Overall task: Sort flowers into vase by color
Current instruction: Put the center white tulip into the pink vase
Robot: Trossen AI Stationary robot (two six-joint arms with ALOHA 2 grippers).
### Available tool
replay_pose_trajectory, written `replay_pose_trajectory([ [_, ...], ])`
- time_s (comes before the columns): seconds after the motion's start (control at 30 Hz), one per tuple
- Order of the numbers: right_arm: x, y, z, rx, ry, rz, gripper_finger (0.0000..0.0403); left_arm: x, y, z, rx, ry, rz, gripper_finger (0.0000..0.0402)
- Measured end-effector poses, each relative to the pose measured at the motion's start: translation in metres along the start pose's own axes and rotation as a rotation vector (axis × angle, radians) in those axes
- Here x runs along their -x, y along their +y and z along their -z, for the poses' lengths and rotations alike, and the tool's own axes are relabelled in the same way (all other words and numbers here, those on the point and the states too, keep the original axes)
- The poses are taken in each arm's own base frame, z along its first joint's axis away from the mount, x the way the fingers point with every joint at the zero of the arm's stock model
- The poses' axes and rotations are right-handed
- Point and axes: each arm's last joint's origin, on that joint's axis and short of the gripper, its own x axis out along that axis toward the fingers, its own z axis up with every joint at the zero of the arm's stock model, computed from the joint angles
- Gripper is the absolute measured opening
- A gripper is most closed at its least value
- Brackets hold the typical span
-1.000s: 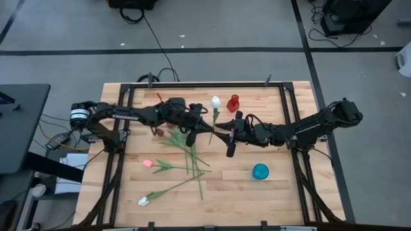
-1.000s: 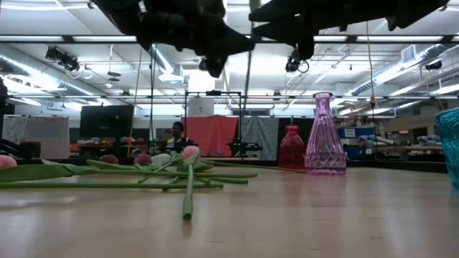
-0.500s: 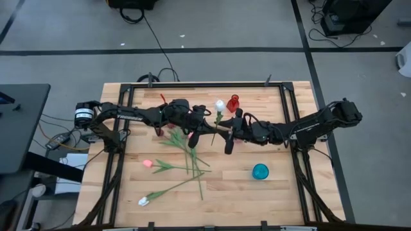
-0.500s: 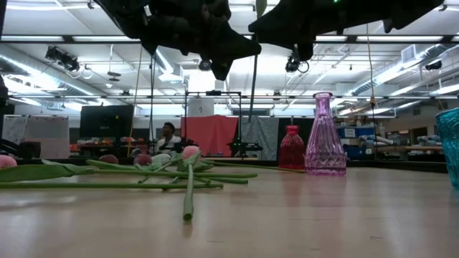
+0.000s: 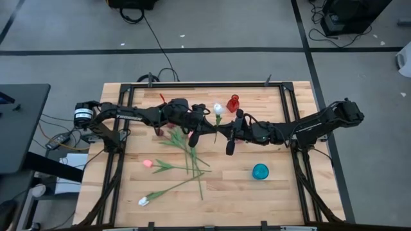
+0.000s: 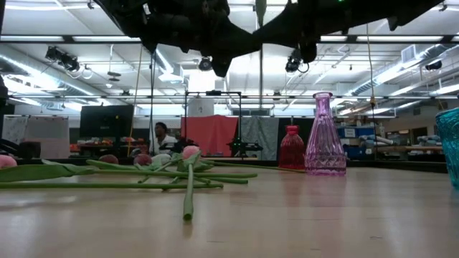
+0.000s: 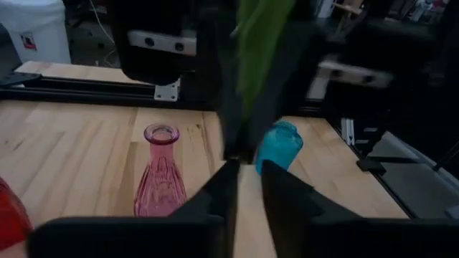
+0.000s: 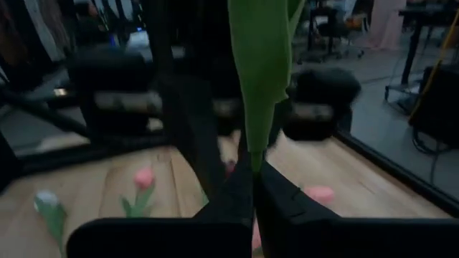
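A white tulip (image 5: 218, 108) hangs in the air between my two grippers over the middle of the table. Its green leaf (image 8: 262, 72) fills the right wrist view, and its thin stem (image 6: 259, 68) hangs straight down in the low view. My right gripper (image 5: 223, 129) is shut on it. My left gripper (image 7: 249, 179) faces it from the left, open by a narrow gap, with the leaf (image 7: 262, 43) just ahead of its fingers. More flowers (image 5: 189, 154) lie on the table below. The red vase (image 5: 233, 102), pink vase (image 6: 324, 136) and teal vase (image 5: 260, 171) stand upright. My right gripper pinches the tulip at the base of its leaf and stem (image 8: 251, 147) between its two fingers, coming roughly level from the table's right side, across the stem. The flower is upright and clear of the table. Whether my left gripper touches the flower, I cannot tell.
Loose tulips lie left of centre: a pink head (image 5: 147, 163), a white head (image 5: 142, 201) near the front edge, a maroon one (image 5: 158, 132). The black frame rail (image 5: 205, 84) runs along the far edge. A person (image 6: 163, 135) shows in the room behind.
My right gripper has shut on the white tulip's stem. My left gripper, which was shut before, has opened a little. The flower has stayed in the air, and its stem has drifted slightly toward the table's right.
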Motion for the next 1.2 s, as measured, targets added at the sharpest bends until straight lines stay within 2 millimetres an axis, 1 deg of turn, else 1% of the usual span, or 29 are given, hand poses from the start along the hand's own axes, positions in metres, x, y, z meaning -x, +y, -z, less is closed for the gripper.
replay_pose_trajectory([
  [0.13,0.016,-0.006,-0.016,-0.026,-0.016,0.010,0.0009,0.003,0.004,0.001,0.013,0.022,-0.015,0.0131],
  [0.23,0.032,-0.013,-0.026,-0.018,-0.004,0.050,0.0008,0.004,0.005,0.002,0.012,0.032,-0.018,0.0156],
  [0.3,0.043,-0.018,-0.033,-0.017,-0.013,0.084,0.0008,0.005,0.004,0.008,-0.008,0.038,0.013,0.0163],
  [0.43,0.067,-0.028,-0.048,-0.029,-0.042,0.106,0.0008,0.006,-0.006,0.029,-0.047,0.008,0.067,0.0164],
  [0.57,0.086,-0.035,-0.058,-0.031,-0.067,0.101,0.0007,0.009,-0.015,0.049,-0.043,-0.022,0.077,0.0163],
  [0.63,0.092,-0.038,-0.060,-0.029,-0.071,0.105,0.0007,0.011,-0.017,0.056,-0.041,-0.027,0.049,0.0163],
  [0.7,0.096,-0.041,-0.059,-0.016,-0.052,0.130,0.0007,0.016,-0.017,0.060,-0.038,-0.023,0.008,0.0163],
  [0.83,0.098,-0.042,-0.058,-0.007,-0.042,0.145,0.0007,0.031,-0.019,0.058,-0.052,-0.057,-0.063,0.0163],
  [0.97,0.099,-0.044,-0.058,0.016,-0.037,0.181,0.0007,0.053,-0.025,0.051,-0.072,-0.113,-0.085,0.0163],
  [1.07,0.099,-0.044,-0.058,0.021,-0.035,0.188,0.0007,0.069,-0.030,0.052,-0.077,-0.137,-0.102,0.0162],
  [1.1,0.099,-0.044,-0.058,0.021,-0.036,0.187,0.0007,0.074,-0.031,0.055,-0.074,-0.135,-0.103,0.0162],
  [1.2,0.102,-0.046,-0.059,0.017,-0.043,0.184,0.0007,0.084,-0.034,0.056,-0.072,-0.155,-0.114,0.0162],
])
